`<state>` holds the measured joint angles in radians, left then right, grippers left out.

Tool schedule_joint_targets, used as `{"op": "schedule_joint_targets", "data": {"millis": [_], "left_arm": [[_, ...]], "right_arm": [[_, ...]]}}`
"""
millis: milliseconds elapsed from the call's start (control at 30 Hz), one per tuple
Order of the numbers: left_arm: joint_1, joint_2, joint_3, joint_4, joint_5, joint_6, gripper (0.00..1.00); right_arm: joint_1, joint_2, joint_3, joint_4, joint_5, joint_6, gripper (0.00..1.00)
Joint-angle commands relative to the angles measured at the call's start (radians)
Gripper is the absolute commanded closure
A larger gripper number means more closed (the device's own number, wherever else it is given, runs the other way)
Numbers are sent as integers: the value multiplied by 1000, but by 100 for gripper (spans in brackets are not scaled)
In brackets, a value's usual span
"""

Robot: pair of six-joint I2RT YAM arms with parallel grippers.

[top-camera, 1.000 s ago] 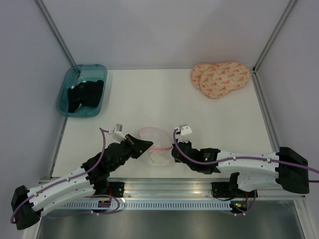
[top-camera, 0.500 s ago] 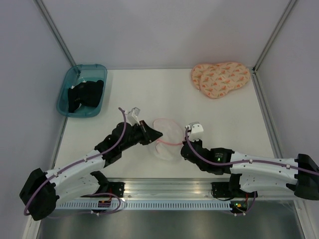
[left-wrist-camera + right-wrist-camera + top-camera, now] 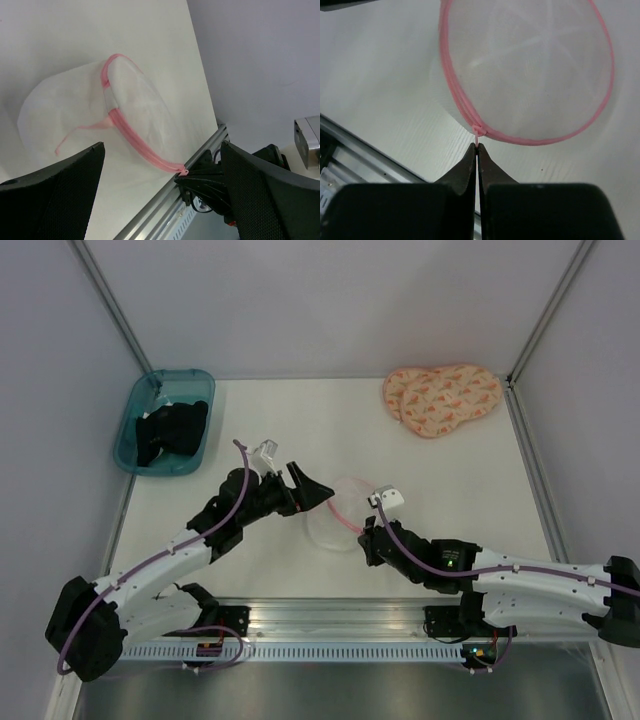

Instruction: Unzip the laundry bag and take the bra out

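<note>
From above, the white bench (image 3: 450, 470) carries the laundry bag (image 3: 335, 512) a little below the centre of the frame, a rounded pouch of white mesh with pink edging. The left gripper (image 3: 318, 490) sits at the bag's upper left edge with its jaws spread wide and nothing between them. The right gripper (image 3: 363, 532) meets the bag's lower right edge, its jaws closed. In the upper left a teal bin (image 3: 137, 403) holds black clothing (image 3: 172, 428). A peach patterned pad (image 3: 441, 398) lies in the upper right, well apart from the bag.

In the left wrist view the laundry bag (image 3: 75, 115) lies on the bench at the left centre. Its pink zip (image 3: 132, 137) runs down towards the lower middle. The left gripper (image 3: 162, 150) is open, its two black fingers (image 3: 55, 200) at the lower corners, apart from the bag. The right gripper (image 3: 192, 176) pinches the zip's lower end.

In the right wrist view the right gripper (image 3: 478, 149) is closed tight on the pink zip pull (image 3: 477, 132) at the bag's near rim. The laundry bag (image 3: 530, 70) fills the upper half. Through the mesh only white shows; the bra cannot be told apart from it.
</note>
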<state>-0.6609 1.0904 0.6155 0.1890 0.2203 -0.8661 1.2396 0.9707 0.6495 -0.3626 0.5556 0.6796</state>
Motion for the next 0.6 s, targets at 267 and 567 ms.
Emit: {"op": "schedule_joint_targets", "data": {"millis": [267, 567], "left_arm": [[-88, -41, -126, 87, 155, -287, 2], [-134, 65, -94, 182, 143, -304, 90]], "right_arm": [[-2, 10, -37, 289, -250, -121, 99], [0, 45, -30, 301, -270, -138, 100]]}}
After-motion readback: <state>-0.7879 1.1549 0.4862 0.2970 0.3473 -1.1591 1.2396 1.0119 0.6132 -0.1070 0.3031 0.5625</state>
